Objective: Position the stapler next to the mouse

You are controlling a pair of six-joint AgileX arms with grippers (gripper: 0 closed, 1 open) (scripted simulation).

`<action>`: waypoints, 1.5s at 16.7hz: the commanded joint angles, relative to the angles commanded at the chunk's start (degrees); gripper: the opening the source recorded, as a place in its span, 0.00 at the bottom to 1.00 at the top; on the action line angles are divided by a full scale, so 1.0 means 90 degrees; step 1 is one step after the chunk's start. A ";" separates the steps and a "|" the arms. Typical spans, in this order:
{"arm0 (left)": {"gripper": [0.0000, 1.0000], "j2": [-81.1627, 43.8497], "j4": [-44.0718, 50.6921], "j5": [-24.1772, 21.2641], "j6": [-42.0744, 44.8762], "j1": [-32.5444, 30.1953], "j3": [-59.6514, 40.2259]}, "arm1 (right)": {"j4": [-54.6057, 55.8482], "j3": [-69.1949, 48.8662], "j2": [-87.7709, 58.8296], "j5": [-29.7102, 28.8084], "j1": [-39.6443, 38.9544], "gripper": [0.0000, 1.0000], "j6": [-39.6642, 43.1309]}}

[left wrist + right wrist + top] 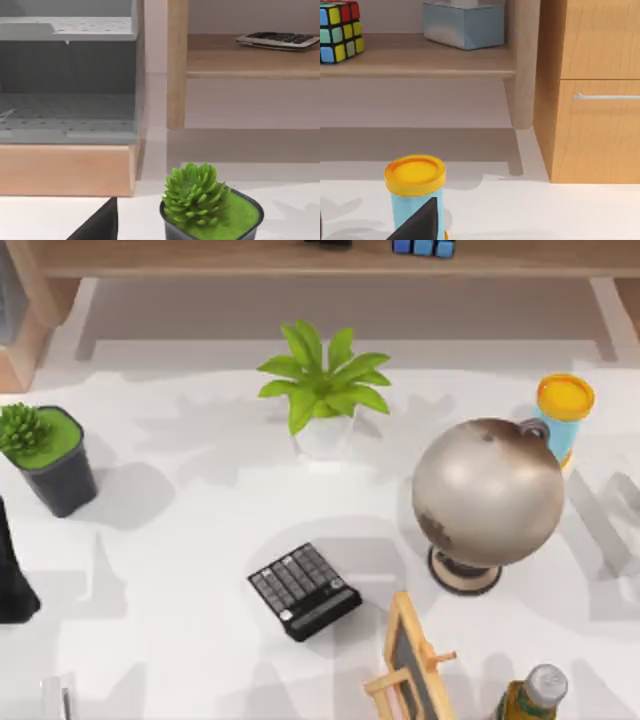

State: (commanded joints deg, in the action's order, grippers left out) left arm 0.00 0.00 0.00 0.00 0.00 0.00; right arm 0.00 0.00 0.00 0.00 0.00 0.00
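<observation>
Status: task judged not started; no step is seen completed.

Stapler (58, 698): a small pale narrow piece with a thin dark line is noted at the lower left corner of the top view, partly cut by the frame edge. It lies flat on the white table (180, 570), apart from everything else. Identification is tentative, since little of it is in frame.

Left arm (12, 580): a dark body is seen at the left edge of the top view, above the stapler in the frame and near it. It is judged parked. A dark wedge taken to be part of the left gripper (100, 225) sits at the bottom of the left wrist view, beside the potted succulent (210, 207). Whether this claw is open or closed cannot be told. Nothing is seen held.

Right gripper (420, 220): a similar dark wedge is recorded at the bottom of the right wrist view, in front of the yellow-lidded blue can (415, 187). Its state cannot be told either. Nothing is seen held.

Other items logged in the top view: black calculator (305, 590) at lower centre, globe (487, 495) at right. Both are well apart from the stapler.

Remaining, as judged: the stapler is to be approached (the left arm is the nearer), grasped, carried to the mouse, and set down just beside it.
</observation>
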 joint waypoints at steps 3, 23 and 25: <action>1.00 -0.0084 0.0083 0.0000 -0.0061 -0.0035 -0.0059 | 0.0000 0.0000 0.0000 0.0000 0.0000 1.00 0.0000; 1.00 -0.7391 0.6513 0.0012 -0.4065 -0.2271 -0.3929 | 0.0000 0.0000 0.0000 0.0000 0.0000 1.00 0.0000; 1.00 -0.7419 0.6542 0.0012 -0.4084 -0.2281 -0.3946 | 0.0000 0.0000 0.0000 0.0000 0.0000 1.00 0.0000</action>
State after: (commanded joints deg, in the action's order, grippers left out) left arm -66.77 58.88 0.10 -36.75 -20.53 -35.51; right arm 0.00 0.00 0.00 0.00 0.00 0.00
